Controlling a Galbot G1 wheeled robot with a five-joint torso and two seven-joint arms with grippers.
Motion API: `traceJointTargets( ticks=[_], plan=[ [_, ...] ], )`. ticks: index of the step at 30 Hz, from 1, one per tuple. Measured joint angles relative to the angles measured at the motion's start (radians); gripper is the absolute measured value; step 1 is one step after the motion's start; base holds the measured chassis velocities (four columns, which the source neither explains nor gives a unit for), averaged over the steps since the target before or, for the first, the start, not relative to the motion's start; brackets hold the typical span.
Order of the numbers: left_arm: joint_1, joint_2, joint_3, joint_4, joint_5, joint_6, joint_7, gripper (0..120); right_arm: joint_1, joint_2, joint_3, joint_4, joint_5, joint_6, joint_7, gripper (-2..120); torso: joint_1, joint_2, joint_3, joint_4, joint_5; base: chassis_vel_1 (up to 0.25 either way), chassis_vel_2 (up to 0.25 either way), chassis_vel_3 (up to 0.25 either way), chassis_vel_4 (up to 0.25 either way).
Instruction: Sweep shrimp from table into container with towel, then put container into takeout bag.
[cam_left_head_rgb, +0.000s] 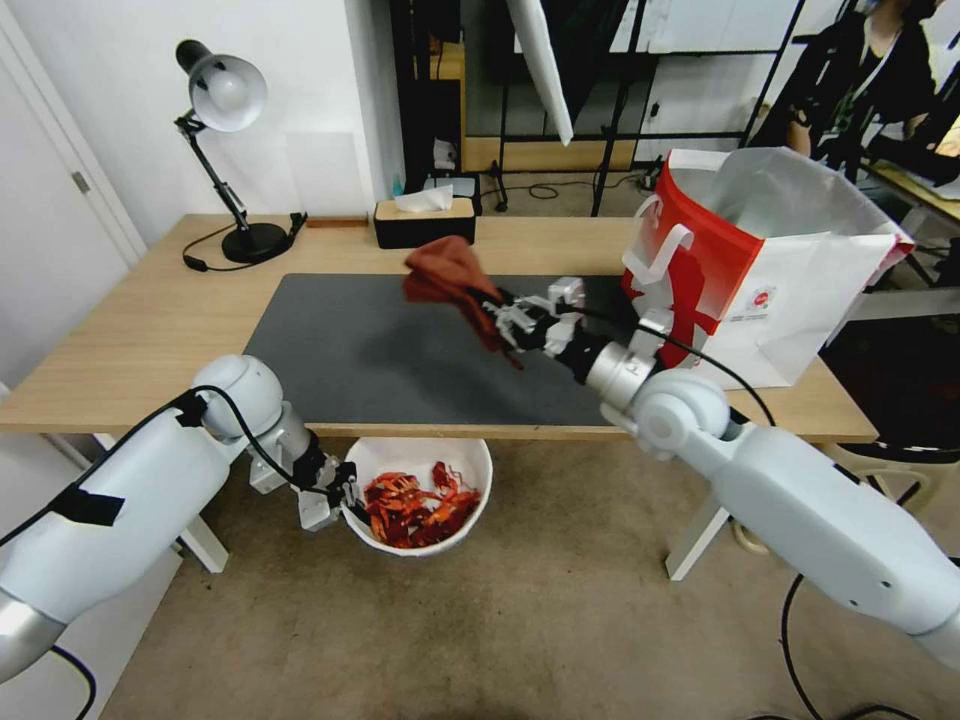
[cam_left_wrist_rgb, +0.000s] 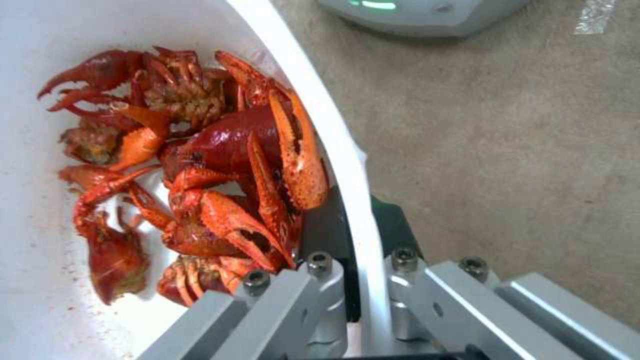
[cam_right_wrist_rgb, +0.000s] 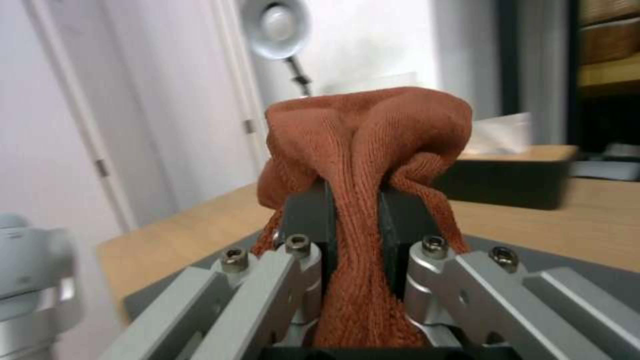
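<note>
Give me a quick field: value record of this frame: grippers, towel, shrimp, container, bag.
left gripper: shut on the container rim, held below the table's front edge
right gripper: shut on the towel, raised over the mat
towel: bunched, hanging from the right gripper, off the mat
shrimp: heaped inside the container
container: white bowl, upright, below table level
takeout bag: standing open on the table's right end
mat: no shrimp visible on it

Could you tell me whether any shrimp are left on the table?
No, the table is bare of shrimp; they lie in the container.
</note>
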Motion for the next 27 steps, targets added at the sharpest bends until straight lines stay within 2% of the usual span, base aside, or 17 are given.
traceJointTargets(
  ticks=[4,12,27],
  plan=[
    [0.021,-0.002,-0.002,-0.038,0.005,0.000,0.000,0,-0.139,-0.042,0.137,0.035,-0.027,0.002,0.030,10,0.000,0.000,0.000,0.0001,-0.0001,0.000,0.000,0.000,0.000],
    [0.065,0.000,-0.021,-0.072,0.009,0.000,0.000,0,-0.288,-0.042,0.266,0.045,-0.067,0.003,0.078,10,0.000,0.000,0.000,0.0001,0.0000,0.000,0.000,0.000,0.000],
    [0.139,0.000,-0.055,-0.112,0.021,0.000,0.000,0,-0.434,-0.013,0.331,0.045,-0.153,0.001,0.088,10,0.000,0.000,0.000,0.0003,-0.0002,0.000,0.000,0.000,0.000]
  ],
)
